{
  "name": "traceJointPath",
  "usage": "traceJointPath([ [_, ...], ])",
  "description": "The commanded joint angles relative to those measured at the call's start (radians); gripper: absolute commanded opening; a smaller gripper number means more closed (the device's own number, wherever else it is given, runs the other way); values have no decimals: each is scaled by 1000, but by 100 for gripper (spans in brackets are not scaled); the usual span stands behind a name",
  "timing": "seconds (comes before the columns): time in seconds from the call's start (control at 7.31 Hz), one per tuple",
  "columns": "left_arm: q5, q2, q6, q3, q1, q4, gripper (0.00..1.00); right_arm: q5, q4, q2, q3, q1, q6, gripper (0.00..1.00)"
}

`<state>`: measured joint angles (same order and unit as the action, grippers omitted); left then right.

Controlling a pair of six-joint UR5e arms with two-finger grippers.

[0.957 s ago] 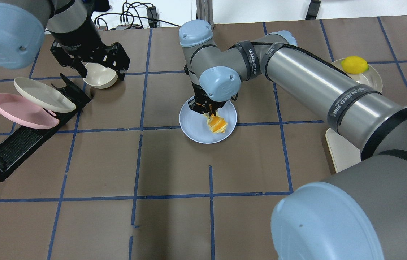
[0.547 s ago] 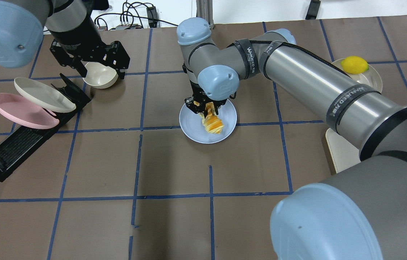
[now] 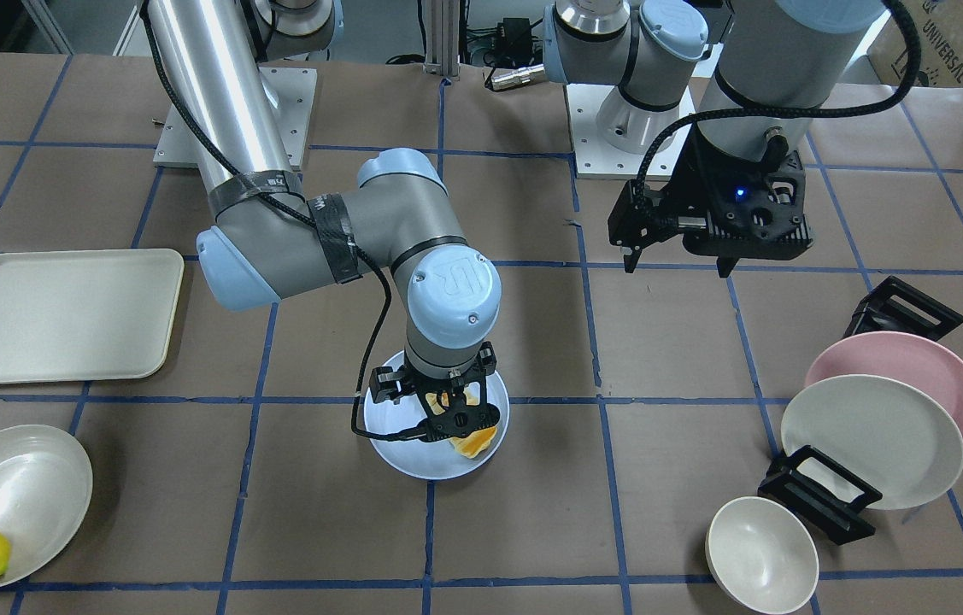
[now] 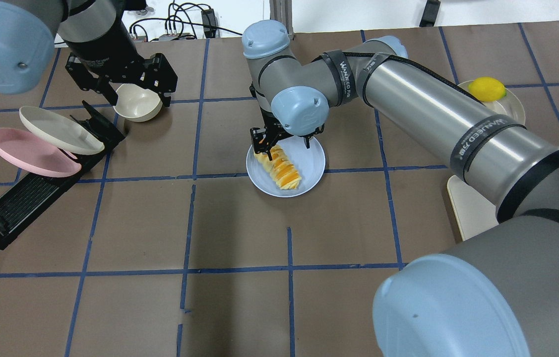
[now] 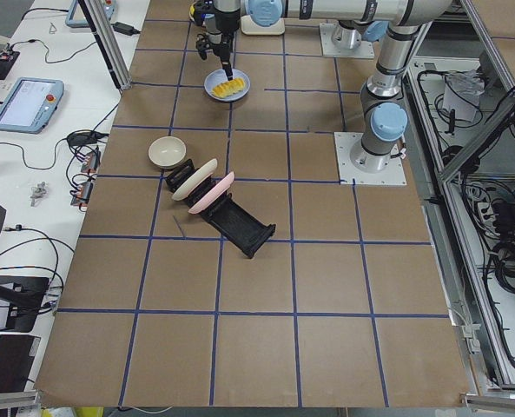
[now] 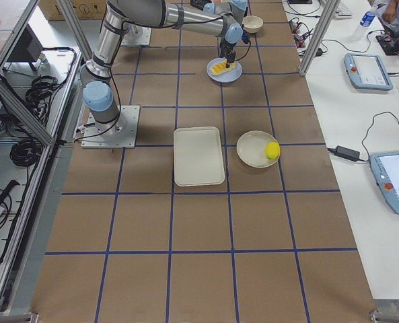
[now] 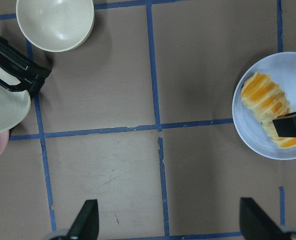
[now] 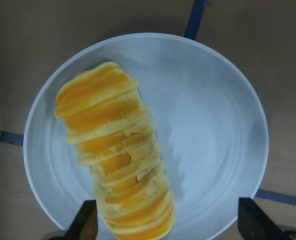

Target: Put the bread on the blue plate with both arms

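Note:
The bread lies flat on the blue plate at the table's middle, along the plate's left half. My right gripper hangs just above the bread's far end, open and empty, clear of the loaf. In the right wrist view the bread lies on the plate with the right gripper spread wide. My left gripper is open and empty at the far left, above bare table. In the left wrist view the bread and plate are at the right edge.
A cream bowl sits at the left. A black rack holds a pink plate and a cream plate at the left. A lemon lies on a cream dish at the far right, with a cream tray nearby.
My right gripper has opened, let go of the bread and drawn back a little. The bread has gone from tilted in the fingers to lying flat on the blue plate.

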<state>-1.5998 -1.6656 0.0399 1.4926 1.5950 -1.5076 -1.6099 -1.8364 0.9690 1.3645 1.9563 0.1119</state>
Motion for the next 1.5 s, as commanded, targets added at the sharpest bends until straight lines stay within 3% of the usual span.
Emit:
traceJointPath([
  [0.0,1,1,-2,0,0,0,100,-8,-1,63,5,-36,-41,100],
  [0.41,0,1,-2,0,0,1,100,-13,69,166,-7,-178,-139,100],
  [0.55,0,1,-2,0,0,1,100,-101,9,195,-5,-194,-135,100],
  [0.82,0,3,-2,0,0,0,100,-113,66,261,12,-239,-83,100],
  [1.09,1,6,-2,0,0,1,100,-96,228,368,13,-344,-80,100],
  [1.23,1,6,-2,0,0,1,100,-38,294,422,21,-408,-93,100],
  [1.37,1,6,-3,1,0,1,100,-3,298,471,62,-442,-124,99],
])
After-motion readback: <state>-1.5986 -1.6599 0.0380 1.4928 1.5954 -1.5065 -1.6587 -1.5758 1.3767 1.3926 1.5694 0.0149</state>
